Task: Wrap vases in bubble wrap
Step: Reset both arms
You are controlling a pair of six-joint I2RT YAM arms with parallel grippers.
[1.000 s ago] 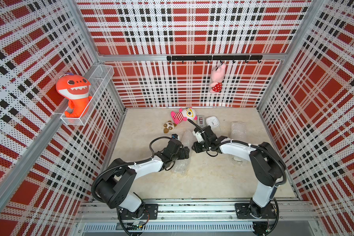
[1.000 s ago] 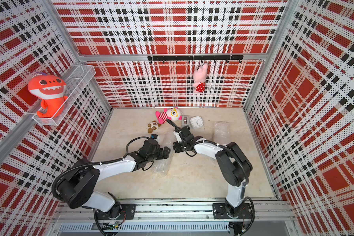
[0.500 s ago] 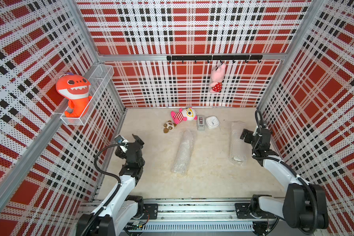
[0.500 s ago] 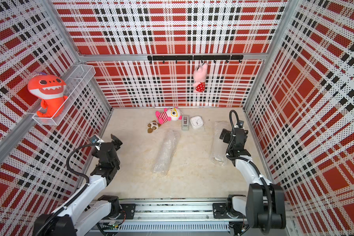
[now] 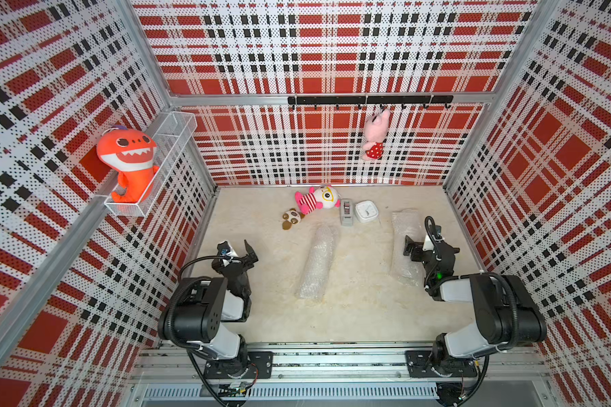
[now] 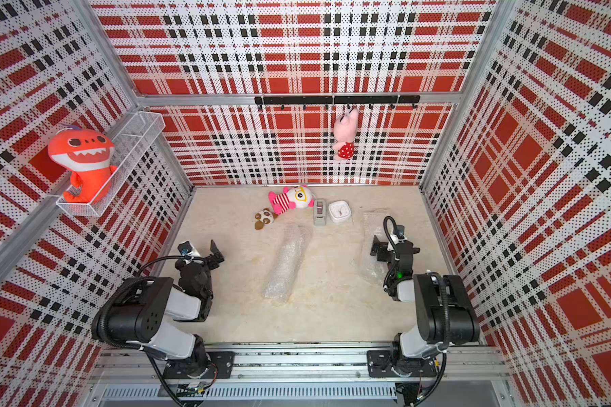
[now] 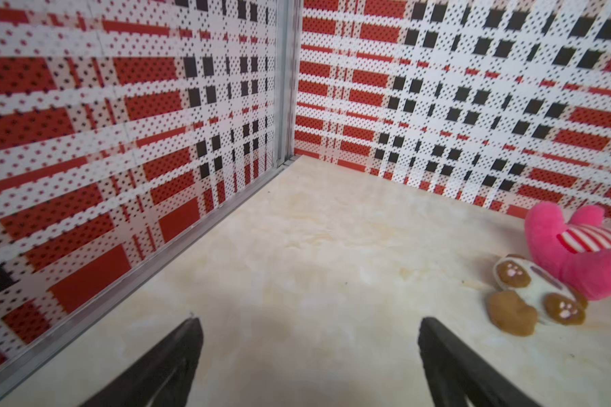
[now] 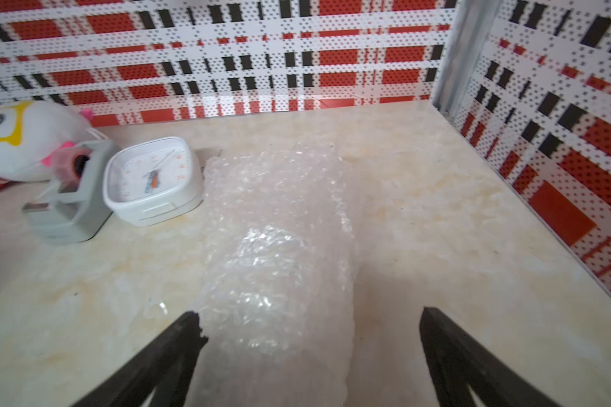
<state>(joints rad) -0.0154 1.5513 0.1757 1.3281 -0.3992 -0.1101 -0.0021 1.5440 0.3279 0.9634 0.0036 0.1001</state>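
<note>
Two rolled bundles of bubble wrap lie on the beige floor. One bubble wrap roll (image 5: pixel 317 262) (image 6: pixel 286 262) is in the middle, the other bubble wrap roll (image 5: pixel 403 243) (image 6: pixel 371 246) (image 8: pixel 276 246) is at the right. The vases are hidden; I cannot see what is inside the rolls. My left gripper (image 5: pixel 239 249) (image 6: pixel 202 251) (image 7: pixel 307 322) is open over bare floor near the left wall, with nothing between its fingers. My right gripper (image 5: pixel 410 249) (image 6: pixel 377 250) (image 8: pixel 309 313) is open above the near part of the right roll and grips nothing.
At the back stand a white square clock (image 5: pixel 366 210) (image 8: pixel 152 179) and a grey tape dispenser (image 5: pixel 346 211) (image 8: pixel 67 211). A pink striped plush (image 5: pixel 314 199) (image 7: pixel 586 253) and a small brown plush (image 5: pixel 291 218) (image 7: pixel 529 296) lie beside them. Plaid walls close three sides.
Both arms have drawn back from the middle part of the middle roll to their own sides and folded near their bases. The right gripper has opened.
</note>
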